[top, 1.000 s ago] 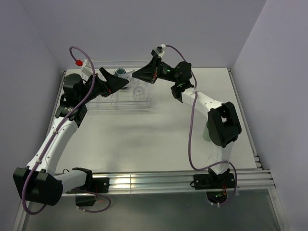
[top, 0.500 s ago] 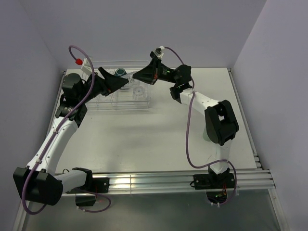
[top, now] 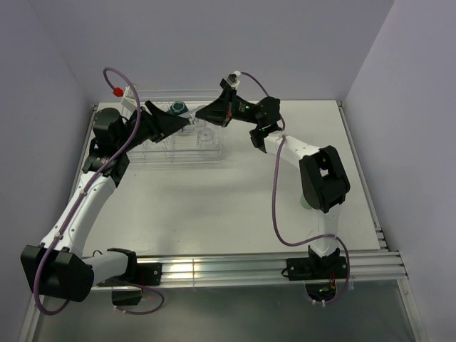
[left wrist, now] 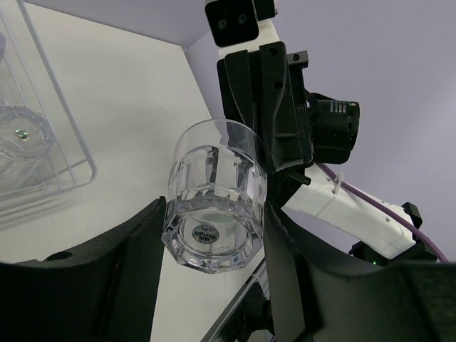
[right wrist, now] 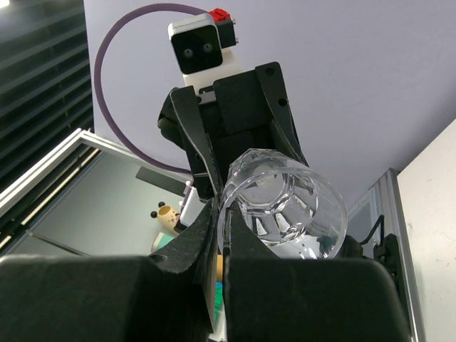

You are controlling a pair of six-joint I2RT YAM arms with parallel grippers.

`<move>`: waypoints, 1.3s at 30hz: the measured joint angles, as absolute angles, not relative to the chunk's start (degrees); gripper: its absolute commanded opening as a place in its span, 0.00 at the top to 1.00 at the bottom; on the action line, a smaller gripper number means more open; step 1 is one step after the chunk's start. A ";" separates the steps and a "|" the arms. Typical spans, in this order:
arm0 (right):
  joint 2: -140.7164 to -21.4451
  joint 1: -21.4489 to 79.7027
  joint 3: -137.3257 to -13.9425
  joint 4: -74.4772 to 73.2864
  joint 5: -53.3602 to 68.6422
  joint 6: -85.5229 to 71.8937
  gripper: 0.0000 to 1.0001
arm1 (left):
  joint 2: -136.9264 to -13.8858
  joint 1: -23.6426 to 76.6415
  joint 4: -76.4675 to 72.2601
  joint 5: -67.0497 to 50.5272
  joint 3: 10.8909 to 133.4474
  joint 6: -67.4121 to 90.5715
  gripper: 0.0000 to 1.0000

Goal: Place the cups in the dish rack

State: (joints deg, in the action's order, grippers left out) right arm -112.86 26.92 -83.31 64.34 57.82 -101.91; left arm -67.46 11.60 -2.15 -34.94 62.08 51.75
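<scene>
A clear glass tumbler (top: pixel 192 120) hangs in the air above the back of the dish rack (top: pixel 153 155), held between both grippers. My left gripper (left wrist: pixel 214 246) is shut on the tumbler's (left wrist: pixel 216 203) thick base. My right gripper (right wrist: pixel 226 222) is shut on the tumbler's (right wrist: pixel 285 210) rim, one finger inside and one outside. In the top view the left gripper (top: pixel 176 121) and right gripper (top: pixel 206 114) face each other. A second tumbler (top: pixel 206 135) stands in the rack, and the dark green mug (top: pixel 178 107) sits at its back. A sliver of the mint cup (top: pixel 304 204) shows behind the right arm.
The rack's wire edge (left wrist: pixel 68 135) and a glass inside it (left wrist: pixel 21 135) lie below the held tumbler. The purple back wall rises just behind the rack. Metal rails (top: pixel 235 267) run along the table's near edge.
The right arm's elbow and forearm have shifted slightly left. Both grippers stay together over the back of the rack with the tumbler between them.
</scene>
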 measured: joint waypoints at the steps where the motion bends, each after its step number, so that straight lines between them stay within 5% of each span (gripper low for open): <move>1: -112.86 26.92 -83.37 64.31 57.89 -101.89 0.96 | -67.46 11.57 -2.15 -34.98 62.08 51.75 1.00; 6: -112.90 26.92 -84.01 63.53 58.06 -101.10 0.66 | -67.46 11.55 -1.19 -35.11 62.52 51.55 1.00; 10: -112.86 26.52 -84.40 60.73 57.49 -98.10 0.54 | -67.46 11.55 2.13 -34.61 64.90 50.39 1.00; 19: -107.63 22.79 -85.84 32.97 50.81 -77.62 0.52 | -68.55 9.21 13.23 -30.15 72.47 46.33 1.00; 27: -99.46 19.33 -89.38 1.87 30.13 -55.16 0.52 | -80.05 3.14 25.89 -18.11 94.35 42.00 1.00; 39: -96.88 19.79 -89.86 -14.17 18.57 -41.45 0.53 | -106.83 0.08 43.72 3.51 112.51 37.56 1.00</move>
State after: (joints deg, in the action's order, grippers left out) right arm -96.88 19.79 -89.86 -14.17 18.57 -41.45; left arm -106.83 0.08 43.72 3.51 112.51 37.56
